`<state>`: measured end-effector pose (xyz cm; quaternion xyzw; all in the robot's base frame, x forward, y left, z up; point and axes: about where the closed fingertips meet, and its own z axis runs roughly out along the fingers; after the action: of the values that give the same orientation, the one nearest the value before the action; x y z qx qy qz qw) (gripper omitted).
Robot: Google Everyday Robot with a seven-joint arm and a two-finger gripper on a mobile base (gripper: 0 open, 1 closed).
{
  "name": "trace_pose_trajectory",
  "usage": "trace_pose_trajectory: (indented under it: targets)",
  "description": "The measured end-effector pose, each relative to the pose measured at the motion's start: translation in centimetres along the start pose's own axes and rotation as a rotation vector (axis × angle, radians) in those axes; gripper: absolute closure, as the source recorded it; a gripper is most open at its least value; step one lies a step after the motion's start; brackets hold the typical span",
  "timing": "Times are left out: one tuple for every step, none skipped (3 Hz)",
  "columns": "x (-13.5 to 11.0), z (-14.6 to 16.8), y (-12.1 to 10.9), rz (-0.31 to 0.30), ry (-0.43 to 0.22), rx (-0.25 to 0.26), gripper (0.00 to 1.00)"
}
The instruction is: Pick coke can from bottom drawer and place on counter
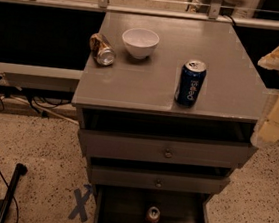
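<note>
The coke can (153,215) stands upright in the open bottom drawer (118,209), near the middle of its dark interior, with its silver top facing up. The counter (148,79) is the grey cabinet top above it. My gripper (272,126) is part of the pale arm at the right edge of the view. It is beside the counter's right front corner, well above and to the right of the can, and touches nothing I can see.
On the counter stand a blue Pepsi can (191,83) at front right, a white bowl (140,42) at the back and a brownish dented can (102,49) on its side. Two upper drawers (167,152) are slightly pulled out. A blue tape X (81,205) marks the floor.
</note>
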<state>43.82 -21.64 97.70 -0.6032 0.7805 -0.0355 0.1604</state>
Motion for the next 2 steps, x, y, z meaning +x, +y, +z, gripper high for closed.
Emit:
trace_pose_trajectory:
  targets:
    - [0.0, 0.0, 0.0, 0.0, 0.0, 0.0, 0.0]
    - [0.15, 0.3, 0.12, 0.013, -0.02, -0.005, 0.0]
